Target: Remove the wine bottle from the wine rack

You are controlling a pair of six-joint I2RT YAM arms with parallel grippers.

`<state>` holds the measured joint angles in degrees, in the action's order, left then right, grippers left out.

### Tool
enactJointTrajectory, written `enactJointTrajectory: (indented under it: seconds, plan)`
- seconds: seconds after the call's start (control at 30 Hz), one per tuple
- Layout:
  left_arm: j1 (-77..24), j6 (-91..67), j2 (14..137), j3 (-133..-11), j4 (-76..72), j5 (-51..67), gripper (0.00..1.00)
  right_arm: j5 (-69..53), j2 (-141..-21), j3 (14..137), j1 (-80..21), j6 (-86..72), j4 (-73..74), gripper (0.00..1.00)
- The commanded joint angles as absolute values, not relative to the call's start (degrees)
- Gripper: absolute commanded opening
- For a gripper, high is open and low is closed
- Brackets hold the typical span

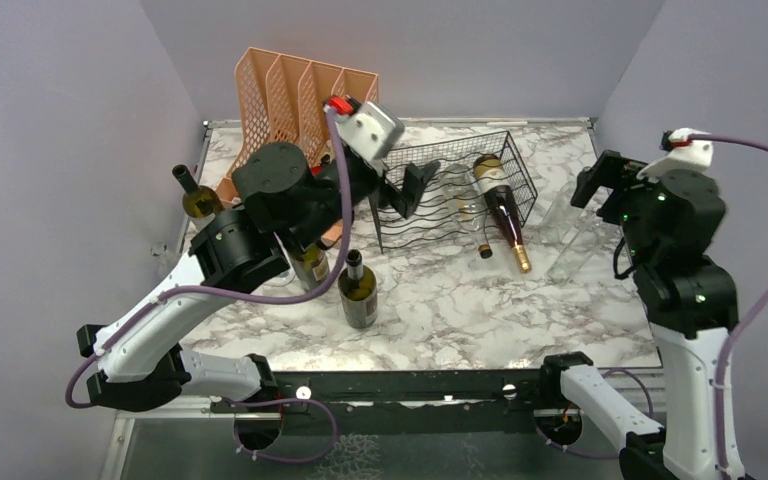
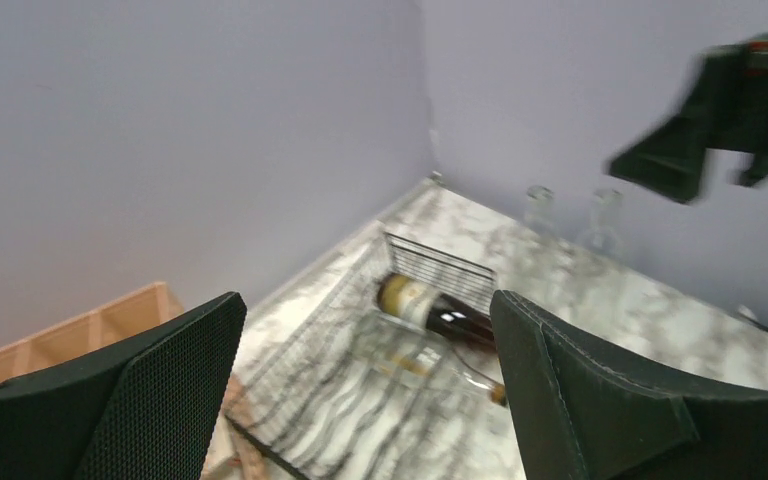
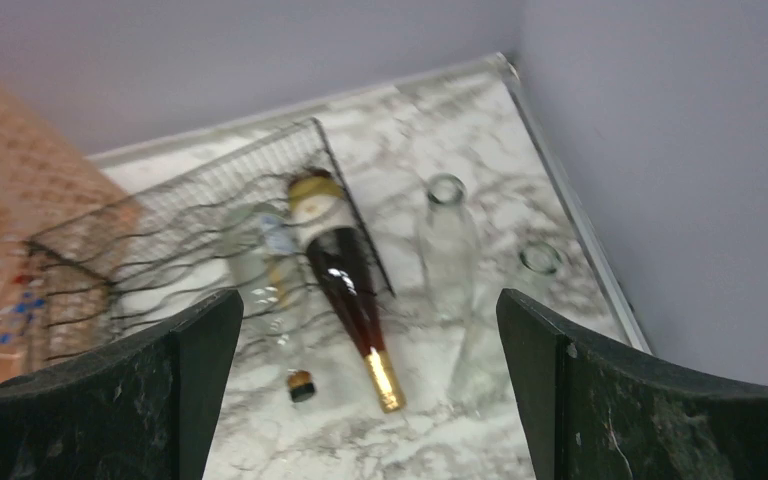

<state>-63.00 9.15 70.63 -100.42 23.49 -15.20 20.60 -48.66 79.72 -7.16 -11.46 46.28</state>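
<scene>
Black wire forms the wine rack [image 1: 430,165] at the far middle of the table [image 1: 460,320], seen from above. A dark wine bottle [image 1: 501,210] lies in the rack's rightmost cradle. Its long axis runs far to near, base at the rack's far side, and the gold-foiled neck pokes out past the near edge onto the marble. A clear bottle [image 1: 470,215] lies beside it in the next cradle to the left, pointing the same way. The left gripper [image 1: 412,190] hangs over the rack's left part, spread and holding nothing. The right gripper [image 1: 598,185] hovers right of the rack, also spread. A peach file organiser [image 1: 295,90] stands left of the rack, and three green bottles [image 1: 358,290] stand upright left of and nearer than it. Plain grey walls [image 1: 50,150] close in the marble top.

From the left wrist, the left gripper [image 2: 370,400] has its fingers [image 2: 160,390] wide apart above the rack [image 2: 430,258]. The dark wine bottle [image 2: 430,310] and clear bottle [image 2: 410,355] lie there side by side. Two empty glass bottles [image 2: 538,208] stand beyond the rack, below the blurred right gripper [image 2: 720,110].

From the right wrist, the right gripper [image 3: 370,400] is wide open and empty. The dark wine bottle [image 3: 345,275] lies at the rack's [image 3: 190,200] right edge with its neck toward the camera, the clear bottle [image 3: 260,265] to its left. The glass bottles [image 3: 447,240] stand just right of the rack, and the organiser [image 3: 10,180] is at its left.
</scene>
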Motion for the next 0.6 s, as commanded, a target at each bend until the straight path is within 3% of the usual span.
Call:
enactJointTrajectory:
  seconds: [0.0, 0.1, 0.17, 0.3, 0.47, 0.57]
  plan:
    - [-56.98, 14.16, 70.53, -106.60, 23.12, -20.81, 0.99, 1.45, -49.09, 89.55, -7.13, -4.49, 45.89, 1.00]
    - [-54.51, 13.74, 70.07, -106.81, 23.14, -20.65, 0.99, 0.01, -48.93, 91.70, -7.61, -4.24, 45.35, 1.00]
    - [-54.41, 12.05, 68.61, -104.50, 22.65, -20.55, 0.99, 8.15, -47.68, 86.97, -7.65, -6.33, 42.72, 1.00]
    - [-54.40, 8.77, 66.60, -99.50, 21.23, -17.72, 0.99, 39.73, -53.92, 78.21, -7.65, -18.10, 49.62, 1.00]
    - [-54.40, 8.15, 65.70, -98.06, 21.65, -14.63, 0.99, 43.52, -46.59, 64.42, -7.51, -21.51, 41.25, 1.00]
    - [-54.40, 8.49, 65.07, -97.38, 21.75, -12.65, 0.99, 47.26, -48.14, 65.30, -7.32, -24.54, 42.19, 0.99]
